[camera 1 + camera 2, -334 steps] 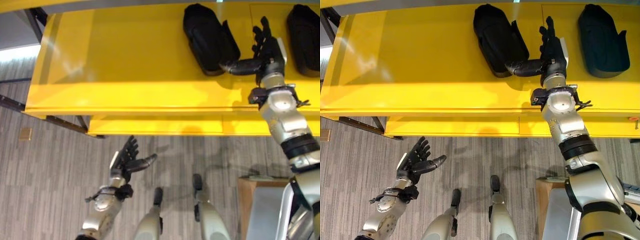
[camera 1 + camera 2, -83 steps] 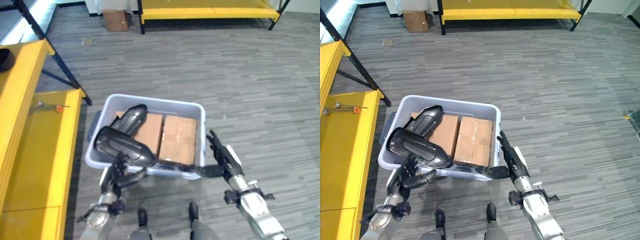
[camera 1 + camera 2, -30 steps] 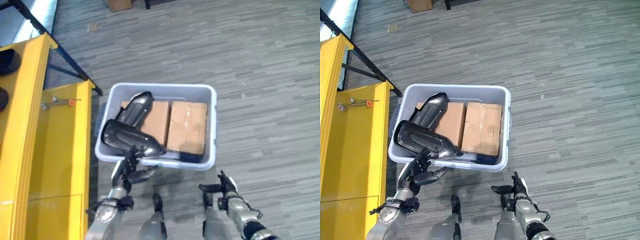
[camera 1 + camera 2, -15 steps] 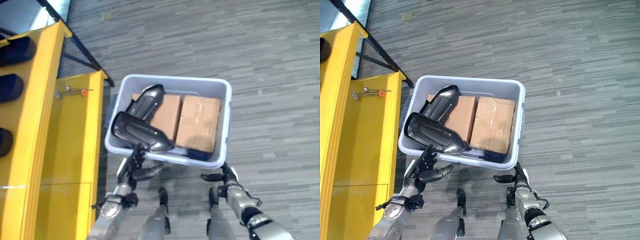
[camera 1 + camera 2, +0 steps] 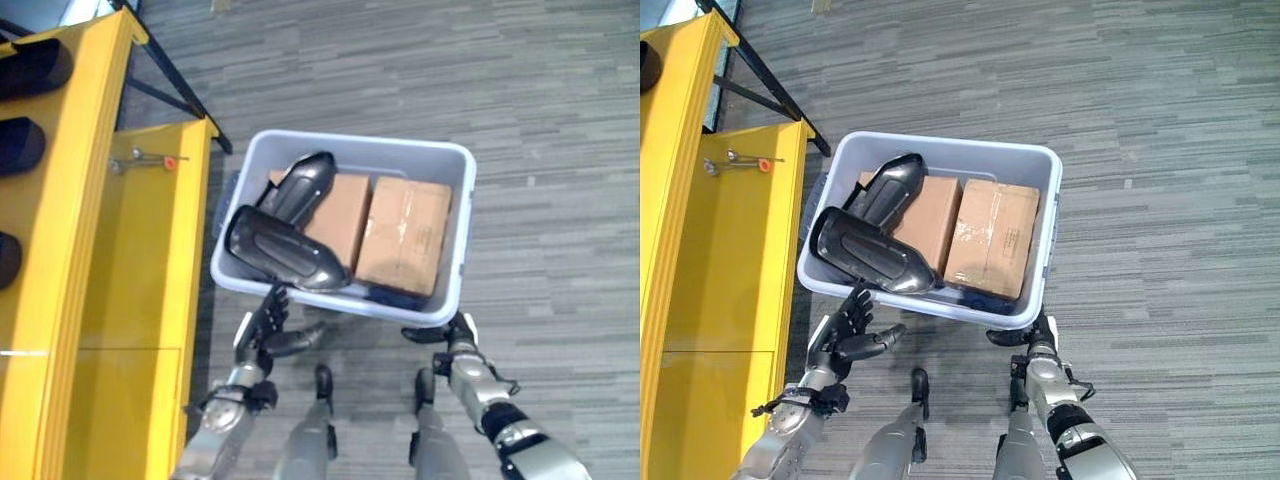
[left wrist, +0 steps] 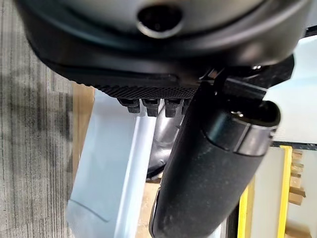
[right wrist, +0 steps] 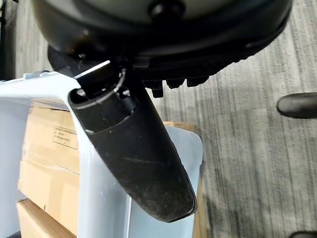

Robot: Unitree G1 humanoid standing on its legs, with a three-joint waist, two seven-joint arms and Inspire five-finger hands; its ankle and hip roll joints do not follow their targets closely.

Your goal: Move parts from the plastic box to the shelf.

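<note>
Two dark parts (image 5: 870, 250) lay stacked at the left of the plastic box (image 5: 1040, 260), one lying inside its near-left rim; the left hand (image 5: 848, 338), fingers spread, waited just beneath; the right hand (image 5: 1032, 338), fingers relaxed, flanked the near wall; the yellow shelf (image 5: 60, 300) stood left.

Workshop or warehouse floor: grey plank-pattern flooring (image 5: 1160, 150); a yellow shelf (image 5: 60, 250) on black steel legs along the left edge. A plastic box (image 5: 1040, 240) holds black moulded parts (image 5: 865, 255) and cardboard cartons (image 5: 990, 235).

Head pair looks down; wrist cameras look along each hand.
All four views share the grey bin (image 5: 1048, 230), seen very close at the wrists.
</note>
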